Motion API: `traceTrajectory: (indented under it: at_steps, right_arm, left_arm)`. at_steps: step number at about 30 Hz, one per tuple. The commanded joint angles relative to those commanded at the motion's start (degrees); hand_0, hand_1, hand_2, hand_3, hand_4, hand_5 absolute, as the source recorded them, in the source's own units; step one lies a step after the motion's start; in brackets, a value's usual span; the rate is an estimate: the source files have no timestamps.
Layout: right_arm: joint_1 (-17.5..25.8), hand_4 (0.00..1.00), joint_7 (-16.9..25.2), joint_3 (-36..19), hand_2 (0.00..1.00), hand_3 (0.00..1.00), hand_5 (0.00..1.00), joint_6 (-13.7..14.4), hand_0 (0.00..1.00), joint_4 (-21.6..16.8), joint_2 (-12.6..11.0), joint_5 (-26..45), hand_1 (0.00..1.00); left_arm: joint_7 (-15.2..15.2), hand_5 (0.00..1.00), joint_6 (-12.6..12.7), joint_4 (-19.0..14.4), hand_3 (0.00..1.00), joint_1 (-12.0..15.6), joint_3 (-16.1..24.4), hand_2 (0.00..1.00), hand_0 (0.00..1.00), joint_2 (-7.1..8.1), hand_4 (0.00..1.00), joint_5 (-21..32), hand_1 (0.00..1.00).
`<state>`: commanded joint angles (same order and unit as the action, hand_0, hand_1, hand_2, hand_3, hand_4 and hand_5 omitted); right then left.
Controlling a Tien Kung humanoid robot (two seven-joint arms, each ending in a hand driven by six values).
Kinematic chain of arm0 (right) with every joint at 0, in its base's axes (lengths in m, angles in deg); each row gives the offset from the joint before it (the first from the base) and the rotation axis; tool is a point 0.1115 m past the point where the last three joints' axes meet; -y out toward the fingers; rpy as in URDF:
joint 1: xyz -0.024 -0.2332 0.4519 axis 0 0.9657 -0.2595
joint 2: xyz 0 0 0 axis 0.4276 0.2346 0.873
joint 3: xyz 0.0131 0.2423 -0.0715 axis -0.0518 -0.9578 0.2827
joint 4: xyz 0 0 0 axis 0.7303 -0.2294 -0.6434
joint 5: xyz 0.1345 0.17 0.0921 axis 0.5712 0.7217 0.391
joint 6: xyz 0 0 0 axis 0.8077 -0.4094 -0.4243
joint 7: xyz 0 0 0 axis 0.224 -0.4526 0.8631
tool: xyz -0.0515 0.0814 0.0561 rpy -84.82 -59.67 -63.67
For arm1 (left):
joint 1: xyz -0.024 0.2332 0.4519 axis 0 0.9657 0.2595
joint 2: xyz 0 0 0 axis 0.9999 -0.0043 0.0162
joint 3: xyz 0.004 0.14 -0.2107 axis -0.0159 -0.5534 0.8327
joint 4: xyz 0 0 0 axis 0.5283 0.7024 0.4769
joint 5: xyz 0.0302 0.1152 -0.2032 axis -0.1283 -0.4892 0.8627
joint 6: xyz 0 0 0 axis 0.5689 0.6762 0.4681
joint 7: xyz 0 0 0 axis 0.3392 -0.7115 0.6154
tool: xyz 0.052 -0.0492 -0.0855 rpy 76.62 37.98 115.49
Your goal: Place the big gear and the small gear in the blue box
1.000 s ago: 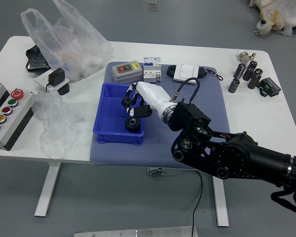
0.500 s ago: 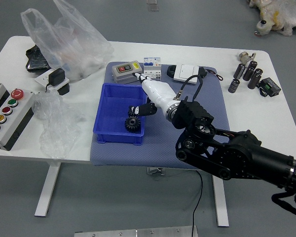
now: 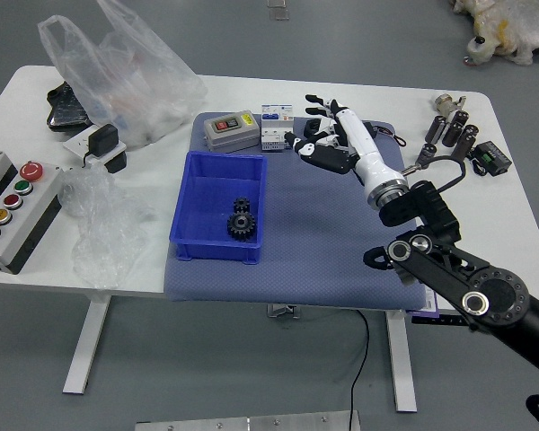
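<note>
Both gears lie inside the blue box [image 3: 183, 199], toward its right wall: the big gear [image 3: 242, 225] nearer the table edge, the small gear [image 3: 242, 205] just beyond it on the far side, the two apparently touching. As a pair they run near to far, much as the box's own long sides do. The right hand [image 3: 349, 148] is outside the box, over the far right part of the mat [image 3: 296, 242], its fingers spread and nothing seen in its grasp. Key relation: the gears lie left and nearer from the hand, with the box's right wall between — so hand and load are well apart. Right arm [image 3: 503, 305] slants in from the near right corner; it is the only arm in view, so any touch-up would fall to it. Judged from this, the placing looks done, and what remains is likely to take the arm back right and near, away from the box. Main risk as I read it: the fingers are close to the small white-and-blue boxes [image 3: 277, 126] and above the clutter at the mat's far edge, so a low sweep could catch something there. Grey case [image 3: 231, 132] sits just beyond the blue box, off the likely path. Gears need no further push; leave them as they lie.
</note>
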<state>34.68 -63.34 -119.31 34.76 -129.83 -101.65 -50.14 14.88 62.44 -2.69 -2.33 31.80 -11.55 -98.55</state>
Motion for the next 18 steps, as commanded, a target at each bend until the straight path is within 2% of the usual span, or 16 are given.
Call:
traceTrajectory:
  at_steps: [3, 4, 9, 10, 11, 15, 16, 18]
  right_arm:
    - [4.06, 0.784, 5.71, -4.77, 0.74, 0.734, 0.483, -1.15, 0.757, -1.18, -1.05, 5.54, 0.704]
    - [5.1, 0.783, 7.02, -5.95, 0.734, 0.698, 0.529, -1.46, 0.796, -1.38, -1.31, 6.82, 0.721]
    - [12.58, 0.783, 14.67, -14.21, 0.734, 0.698, 0.529, -3.54, 0.796, -2.14, -3.37, 14.26, 0.721]
    - [13.89, 0.794, 15.8, -15.72, 0.694, 0.675, 0.567, -3.82, 0.779, -2.18, -3.63, 15.38, 0.699]
    - [15.49, 0.794, 17.19, -17.53, 0.694, 0.675, 0.567, -4.1, 0.779, -2.24, -3.89, 16.75, 0.699]
    - [20.09, 0.794, 19.82, -23.5, 0.694, 0.675, 0.567, -4.46, 0.779, -2.68, -4.21, 18.66, 0.699]
    - [21.09, 0.805, 20.14, -25.01, 0.663, 0.673, 0.585, -4.45, 0.733, -2.82, -4.18, 18.82, 0.667]
    - [22.38, 0.805, 20.5, -28.19, 0.663, 0.673, 0.585, -4.33, 0.733, -3.04, -4.03, 18.87, 0.667]
  left_arm:
    - [0.37, 0.385, 0.05, 0.0, 0.643, 0.01, -0.6, 0.59, 0.626, -0.21, 0.665, 0.57, 0.59]
    - [0.44, 0.384, 0.06, 0.0, 0.643, 0.04, -0.72, 0.584, 0.625, -0.28, 0.665, 0.68, 0.582]
    - [0.7, 0.384, 0.03, 0.0, 0.643, 0.16, -1.23, 0.584, 0.625, -0.69, 0.665, 0.83, 0.582]
    - [0.76, 0.384, 0.0, 0.0, 0.644, 0.08, -1.24, 0.523, 0.625, -0.67, 0.665, 0.78, 0.517]
    - [0.86, 0.384, -0.02, 0.0, 0.644, -0.05, -1.31, 0.523, 0.625, -0.59, 0.665, 0.79, 0.517]
    - [1.3, 0.384, -0.16, 0.0, 0.644, -0.66, -1.91, 0.523, 0.625, -0.12, 0.665, 1.0, 0.517]
    - [1.44, 0.384, -0.21, 0.0, 0.643, -0.82, -2.16, 0.478, 0.624, 0.02, 0.665, 1.15, 0.443]
    - [1.76, 0.384, -0.35, 0.0, 0.643, -1.11, -2.9, 0.478, 0.624, 0.27, 0.665, 1.66, 0.443]
